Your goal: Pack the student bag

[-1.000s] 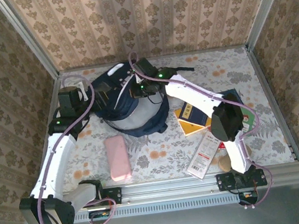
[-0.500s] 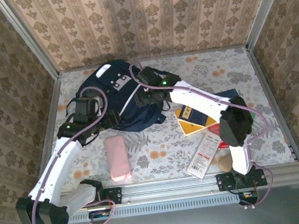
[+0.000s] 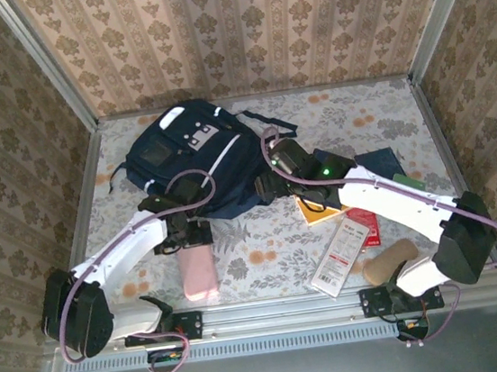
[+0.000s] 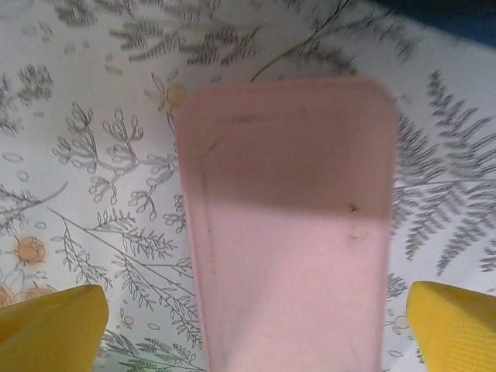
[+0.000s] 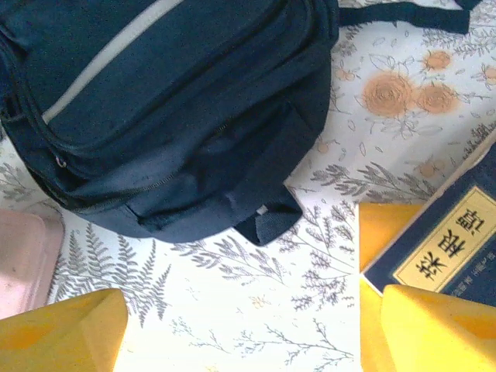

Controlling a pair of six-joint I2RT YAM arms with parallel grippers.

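Note:
The student bag [image 3: 186, 157], navy with a pale stripe and grey-white patches, lies at the back left of the table. Its lower edge and a black strap tab [image 5: 267, 221] appear in the right wrist view. My left gripper [image 3: 189, 235] hovers open just in front of the bag, over the far end of a pink pencil case [image 3: 197, 269]. That case [image 4: 287, 232] lies between the yellow fingertips [image 4: 50, 329] without touching them. My right gripper [image 3: 273, 187] is open and empty over bare cloth [image 5: 248, 333] beside the bag's near right corner.
A navy-and-yellow book [image 3: 322, 197] lies right of the right gripper, its corner [image 5: 442, 248] close to one finger. A red-white package [image 3: 340, 254] and a tan block [image 3: 387, 264] lie near the front rail. Wallpapered walls enclose the floral tablecloth [image 3: 265, 247].
Both grippers have let go of the bag and drawn back toward the near edge. The bag has settled flat. The left gripper now hangs over the pink case.

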